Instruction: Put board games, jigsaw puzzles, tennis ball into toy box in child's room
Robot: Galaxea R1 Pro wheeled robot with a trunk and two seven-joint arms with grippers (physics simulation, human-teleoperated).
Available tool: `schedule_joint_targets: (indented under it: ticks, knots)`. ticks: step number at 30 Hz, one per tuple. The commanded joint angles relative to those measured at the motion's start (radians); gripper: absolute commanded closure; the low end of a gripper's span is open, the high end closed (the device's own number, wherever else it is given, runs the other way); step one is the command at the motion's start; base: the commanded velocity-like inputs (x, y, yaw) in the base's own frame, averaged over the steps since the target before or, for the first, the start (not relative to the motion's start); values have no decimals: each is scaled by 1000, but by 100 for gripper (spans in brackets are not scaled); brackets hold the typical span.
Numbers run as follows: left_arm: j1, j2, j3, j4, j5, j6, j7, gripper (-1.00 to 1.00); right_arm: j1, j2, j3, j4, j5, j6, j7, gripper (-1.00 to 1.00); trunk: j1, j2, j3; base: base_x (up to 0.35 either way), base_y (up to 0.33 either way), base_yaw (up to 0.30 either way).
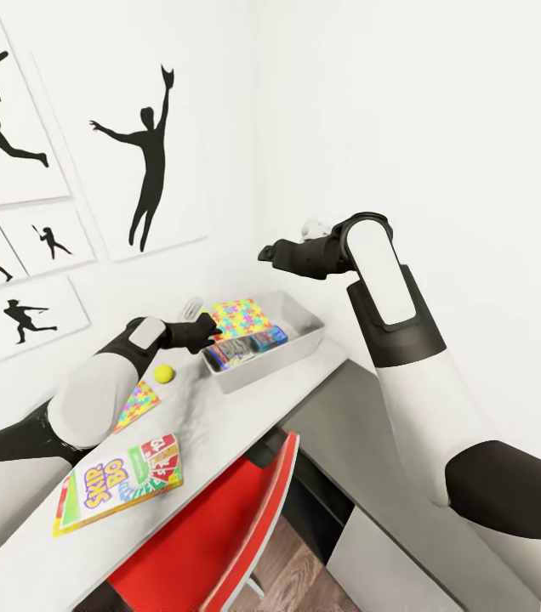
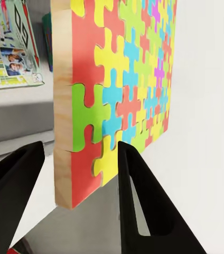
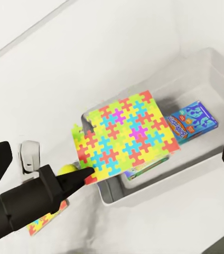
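My left gripper [image 1: 207, 330] [image 2: 80, 145] is shut on a corner of a colourful jigsaw puzzle [image 1: 241, 317] [image 2: 128, 79] [image 3: 128, 135], holding it tilted over the grey toy box [image 1: 304, 319] [image 3: 210, 74]. Board games [image 1: 245, 346] [image 3: 192, 121] [image 2: 11, 47] lie inside the box. The tennis ball [image 1: 163, 372] [image 3: 67, 169] rests on the table beside my left wrist. A second puzzle [image 1: 139, 404] [image 3: 43, 222] lies flat under my left forearm. A Skip-Bo board game [image 1: 122, 480] sits near the table's front. My right gripper [image 1: 269, 252] [image 3: 112, 164] hangs open above the box.
The white table [image 1: 219, 425] stands against a wall with silhouette posters [image 1: 147, 144]. A red chair [image 1: 219, 527] is tucked under the table's front edge. A grey surface [image 1: 364, 425] runs to the right of the table, below my right arm.
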Motion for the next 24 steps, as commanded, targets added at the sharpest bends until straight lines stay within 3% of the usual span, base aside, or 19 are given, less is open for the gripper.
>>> schedule_joint_targets:
  ticks: [1,7,24]
  knots:
    - [-1,0,2,-8,13,7,1,100,-1,0,1,0,-9,3,-10,-100,1,-2,-4,0,0,0]
    - [-1,1,1,-76,67,52,-1,100,-1,1,1,-1,-10,3,-10,-100,1,-2,-14,0,0,0]
    - [-1,11,-1,-119,74,80,-1,100,0,2,1,-7,-12,5,-10,-100,1,-2,-41,0,0,0]
